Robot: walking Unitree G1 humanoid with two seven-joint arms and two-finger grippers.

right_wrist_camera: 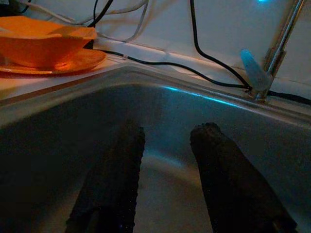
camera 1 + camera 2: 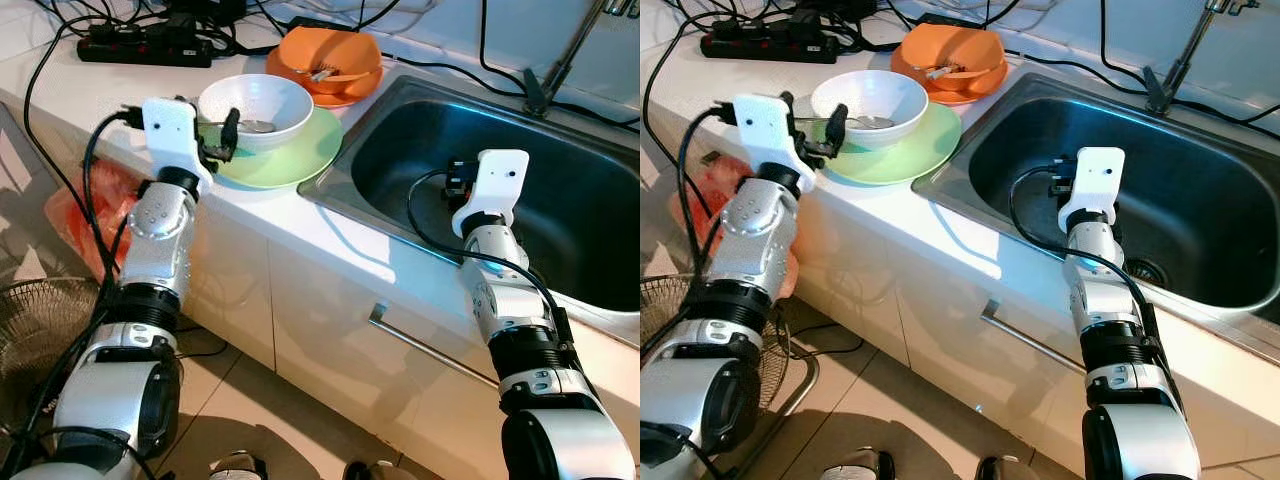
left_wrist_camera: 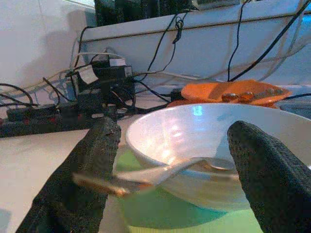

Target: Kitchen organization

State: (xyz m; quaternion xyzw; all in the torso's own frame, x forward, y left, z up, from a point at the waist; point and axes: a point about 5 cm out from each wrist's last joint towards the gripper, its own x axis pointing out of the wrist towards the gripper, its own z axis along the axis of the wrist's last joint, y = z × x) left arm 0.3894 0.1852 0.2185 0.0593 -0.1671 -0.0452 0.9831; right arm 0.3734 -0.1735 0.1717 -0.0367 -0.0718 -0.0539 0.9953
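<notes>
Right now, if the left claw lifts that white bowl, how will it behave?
The white bowl looks rigid and glossy, so probably slippery. A spoon rests loose inside and may slide out if tilted. It sits on a green plate, which could shift.

The left gripper (image 3: 172,160) has its fingers spread apart. Between them sits a white bowl (image 3: 218,145) on a green plate (image 3: 160,211), a spoon (image 3: 146,175) handle protruding toward the gripper. Beyond the bowl: an orange dish (image 3: 233,92) and a black power strip (image 3: 48,119).
</notes>
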